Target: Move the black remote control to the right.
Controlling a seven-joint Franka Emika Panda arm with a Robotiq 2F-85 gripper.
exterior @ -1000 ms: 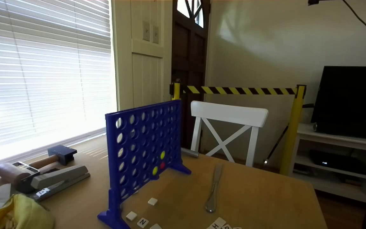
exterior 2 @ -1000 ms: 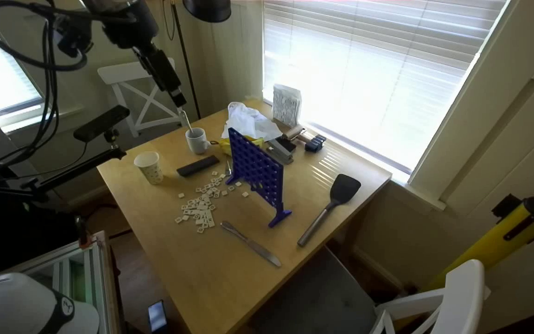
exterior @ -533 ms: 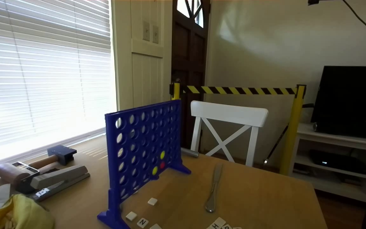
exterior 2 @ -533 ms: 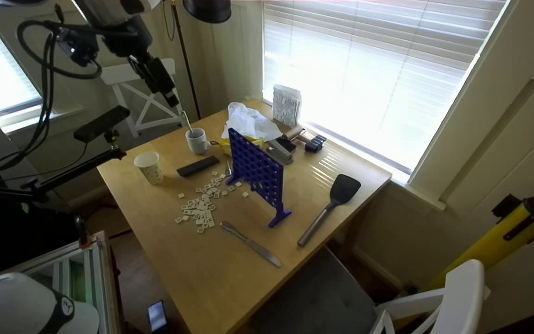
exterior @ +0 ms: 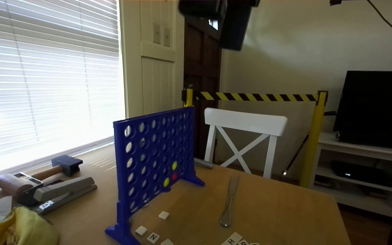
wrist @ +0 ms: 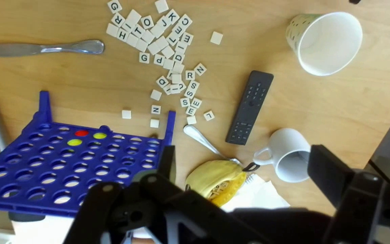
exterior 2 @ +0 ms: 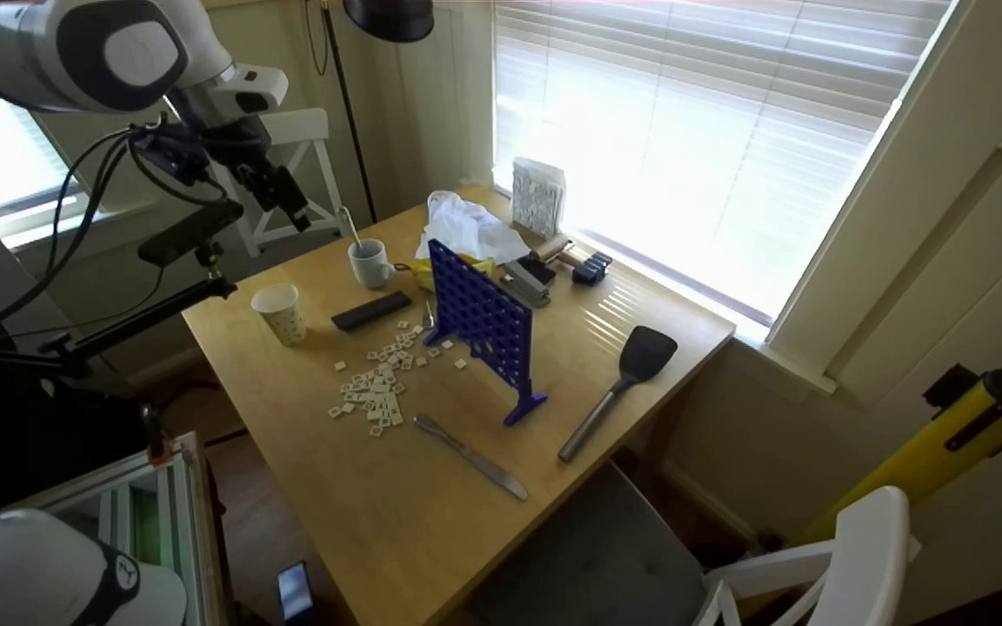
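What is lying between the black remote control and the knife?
In the wrist view, scattered white letter tiles lie between the black remote control and the knife.

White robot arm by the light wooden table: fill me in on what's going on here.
The white robot arm is meant to move the black oblong remote control to the right, but nothing is being handled right now. Its black two-fingered gripper is open, with nothing in its grasp, raised clear of the light wooden table. The remote lies flat there, between scattered square white letter tiles and a white mug.
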